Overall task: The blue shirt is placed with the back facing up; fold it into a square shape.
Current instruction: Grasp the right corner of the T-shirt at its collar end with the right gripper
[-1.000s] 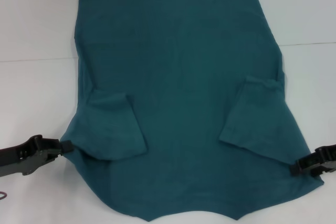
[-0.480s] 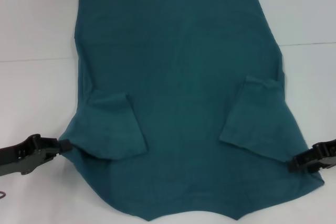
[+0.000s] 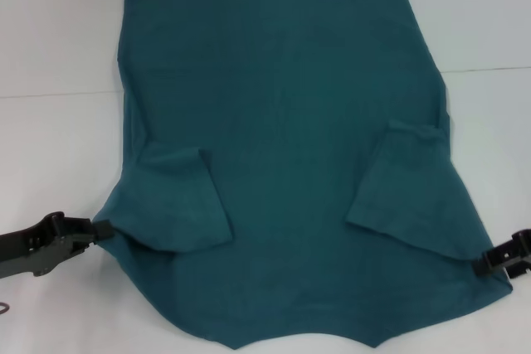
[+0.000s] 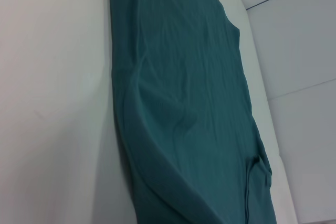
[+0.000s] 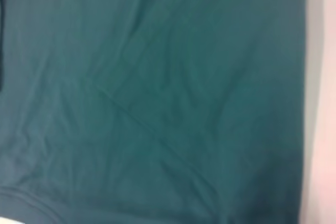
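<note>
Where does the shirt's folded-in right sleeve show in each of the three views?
Head view: the right sleeve lies folded onto the shirt, right of centre.
Left wrist view: the sleeve is a small fold near the shirt's far edge.
Right wrist view: cloth fills most of the picture; I cannot tell whether the sleeve is in it.
Shared landmark: the white table.

the large teal-blue cotton shirt (image 3: 282, 147) is matt, soft woven cloth with faint creases; the white desk (image 3: 58, 147) under it looks smooth and matt.
</note>
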Tool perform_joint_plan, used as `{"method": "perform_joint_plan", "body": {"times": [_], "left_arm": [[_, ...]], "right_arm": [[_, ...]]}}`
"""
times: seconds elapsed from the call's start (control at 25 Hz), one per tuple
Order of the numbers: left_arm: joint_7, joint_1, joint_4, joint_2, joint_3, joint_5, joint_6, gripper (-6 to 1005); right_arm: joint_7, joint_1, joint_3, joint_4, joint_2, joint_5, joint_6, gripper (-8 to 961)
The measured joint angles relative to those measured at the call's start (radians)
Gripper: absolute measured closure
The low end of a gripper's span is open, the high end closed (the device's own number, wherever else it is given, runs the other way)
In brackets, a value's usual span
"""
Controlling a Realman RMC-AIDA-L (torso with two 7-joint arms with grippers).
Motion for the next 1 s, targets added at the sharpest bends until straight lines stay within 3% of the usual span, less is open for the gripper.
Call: {"method": "perform_joint_plan", "body": {"times": [1.0], "left_arm": [[0.0, 0.002, -0.01, 0.0, -0.001, 0.0, -0.011, 982]], "right_arm": [[-0.026, 0.03, 0.006, 0.001, 0.048, -0.004, 0.0, 206]]}}
